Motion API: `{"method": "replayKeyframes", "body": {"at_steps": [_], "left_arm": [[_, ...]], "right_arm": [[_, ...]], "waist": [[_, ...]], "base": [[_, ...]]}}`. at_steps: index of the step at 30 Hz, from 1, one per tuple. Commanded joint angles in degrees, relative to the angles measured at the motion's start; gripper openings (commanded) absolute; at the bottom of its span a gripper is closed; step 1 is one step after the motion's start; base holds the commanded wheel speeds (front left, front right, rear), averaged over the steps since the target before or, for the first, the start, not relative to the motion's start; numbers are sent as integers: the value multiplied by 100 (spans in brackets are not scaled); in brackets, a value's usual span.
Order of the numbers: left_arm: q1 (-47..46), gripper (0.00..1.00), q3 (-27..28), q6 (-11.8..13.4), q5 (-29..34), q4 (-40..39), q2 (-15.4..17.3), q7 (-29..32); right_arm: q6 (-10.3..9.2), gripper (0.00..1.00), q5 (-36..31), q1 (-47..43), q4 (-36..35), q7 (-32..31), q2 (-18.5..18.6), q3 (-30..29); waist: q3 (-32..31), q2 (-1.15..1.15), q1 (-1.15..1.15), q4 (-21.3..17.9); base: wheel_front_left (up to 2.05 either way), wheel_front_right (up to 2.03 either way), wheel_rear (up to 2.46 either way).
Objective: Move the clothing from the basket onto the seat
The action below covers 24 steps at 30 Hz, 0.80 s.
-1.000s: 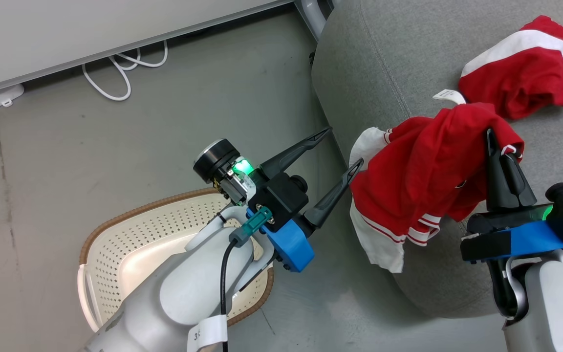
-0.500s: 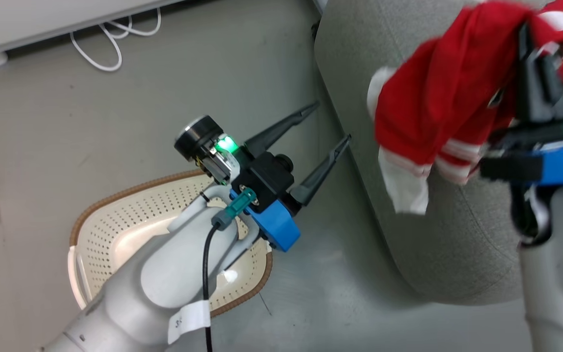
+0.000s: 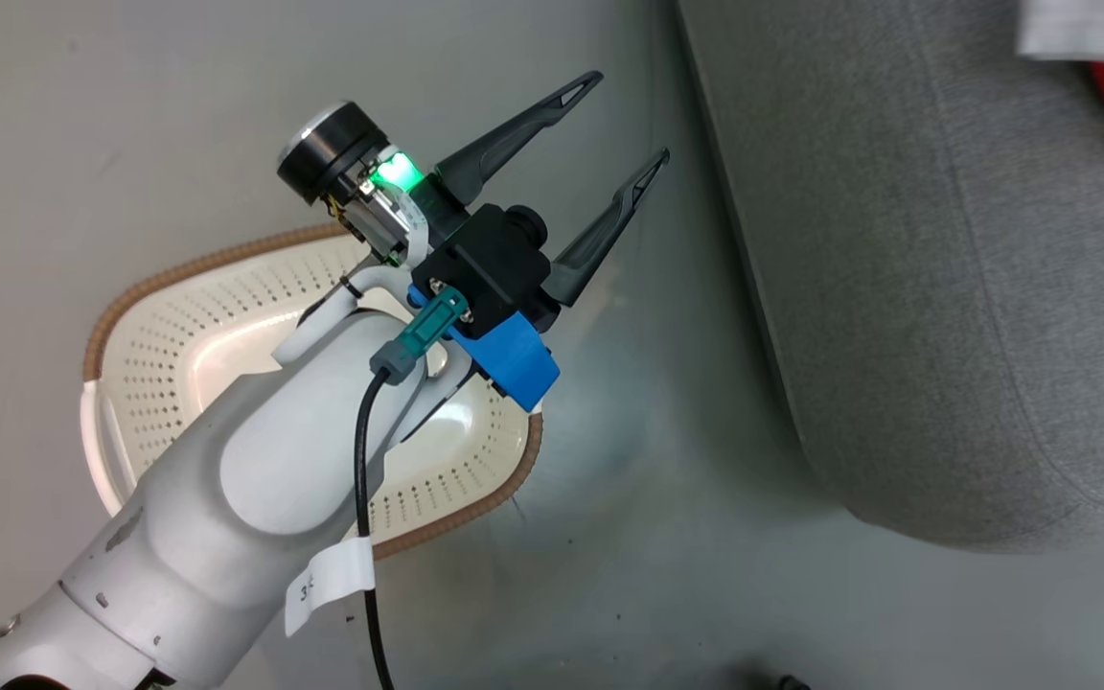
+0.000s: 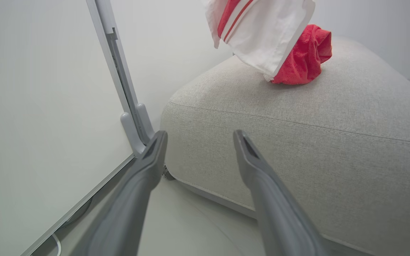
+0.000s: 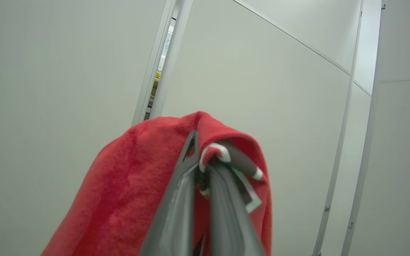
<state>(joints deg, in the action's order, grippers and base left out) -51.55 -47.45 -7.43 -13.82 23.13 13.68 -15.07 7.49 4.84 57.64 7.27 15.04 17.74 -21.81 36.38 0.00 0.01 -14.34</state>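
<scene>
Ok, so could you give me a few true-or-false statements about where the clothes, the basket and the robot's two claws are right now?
1. The left gripper is open and holds nothing. True.
2. The right gripper is empty. False: it is shut on a red garment, held up in the air.
3. A second red garment lies on the sofa. True.
4. The basket is heaped with clothes. False: what shows of its inside is bare, though the left arm hides part of it.
5. The basket stands on the sofa. False: it stands on the floor beside the sofa.
</scene>
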Motion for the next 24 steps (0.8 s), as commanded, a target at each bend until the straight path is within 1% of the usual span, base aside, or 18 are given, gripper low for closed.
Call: {"method": "replayKeyframes", "body": {"at_steps": [1, 5, 8, 15, 18, 21, 24], "left_arm": [[-113, 100, -15, -7, 43, -36, 30, -15], [-232, 100, -65, -8, 81, -74, 65, -10], [-310, 100, -108, -8, 86, -88, 112, -2], [-370, 100, -227, -8, 45, -121, 170, -2], [-399, 100, -236, -8, 32, -137, 188, 1], [-416, 100, -249, 4, 27, -141, 200, 3], [-436, 100, -255, 16, 23, -120, 217, 5]], "right_arm": [[0, 0, -2, 147, 86, 21, 189, -155], [1, 0, 3, 131, 555, 22, 594, -624], [1, 0, -72, -86, 1031, 20, 696, -861], [1, 0, -399, -509, 2098, 21, 466, -1160], [1, 0, -425, -577, 2504, 21, 380, -1244], [1, 0, -418, -596, 2763, 21, 271, -1302], [1, 0, -469, -582, 2843, 21, 171, -1261]], "waist": [[320, 0, -1, 39], [571, 0, -1, -2], [705, 0, -1, -31], [853, 0, -1, -5], [903, 0, -1, 23], [941, 0, -1, 35], [953, 0, -1, 25]], "base": [[0, 0, 0], [0, 0, 0], [0, 0, 0], [0, 0, 0], [0, 0, 0], [0, 0, 0], [0, 0, 0]]}}
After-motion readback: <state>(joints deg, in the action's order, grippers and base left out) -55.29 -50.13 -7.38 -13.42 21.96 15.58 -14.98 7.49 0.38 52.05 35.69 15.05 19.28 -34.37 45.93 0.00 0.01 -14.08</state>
